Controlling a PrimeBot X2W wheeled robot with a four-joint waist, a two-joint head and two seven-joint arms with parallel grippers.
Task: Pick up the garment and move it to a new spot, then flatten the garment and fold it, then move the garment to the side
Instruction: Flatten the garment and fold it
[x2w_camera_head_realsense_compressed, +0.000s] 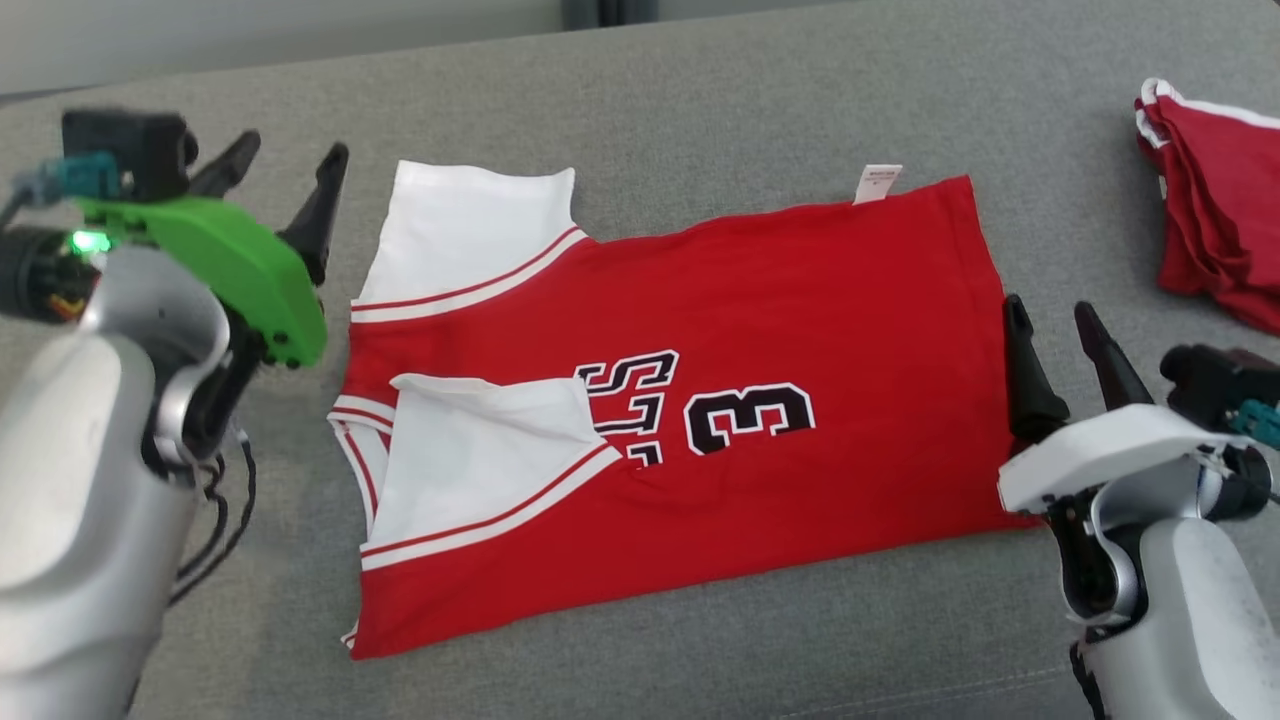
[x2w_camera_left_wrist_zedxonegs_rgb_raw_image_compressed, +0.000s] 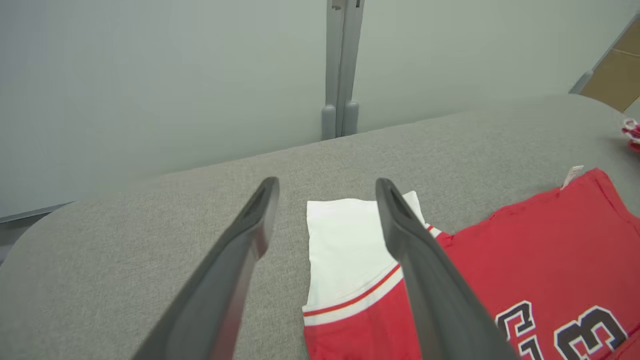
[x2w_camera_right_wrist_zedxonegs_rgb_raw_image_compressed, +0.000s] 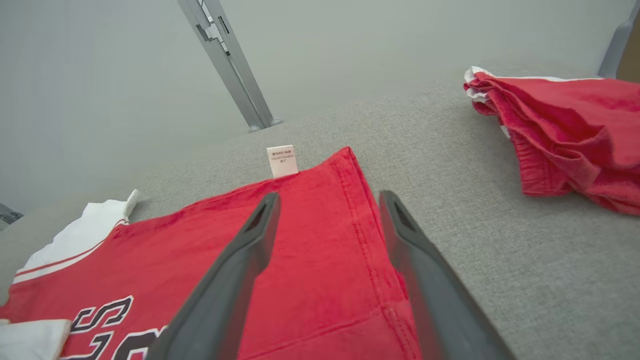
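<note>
A red garment (x2w_camera_head_realsense_compressed: 760, 300) with white sleeves and black lettering lies folded flat on the grey surface, sleeves toward the left, a white label (x2w_camera_head_realsense_compressed: 878, 183) at its far edge. My left gripper (x2w_camera_head_realsense_compressed: 288, 160) hovers open beside the far white sleeve (x2w_camera_left_wrist_zedxonegs_rgb_raw_image_compressed: 345, 235), holding nothing. At the garment's right hem (x2w_camera_right_wrist_zedxonegs_rgb_raw_image_compressed: 360, 225) my right gripper (x2w_camera_head_realsense_compressed: 1058, 318) stands open, its left finger over the red cloth, nothing held between the fingers.
A second red and white garment (x2w_camera_head_realsense_compressed: 1215, 205) lies bunched at the far right of the grey cushioned surface (x2w_camera_head_realsense_compressed: 700, 90). A grey wall and a metal post (x2w_camera_left_wrist_zedxonegs_rgb_raw_image_compressed: 341, 70) stand behind the surface's far edge.
</note>
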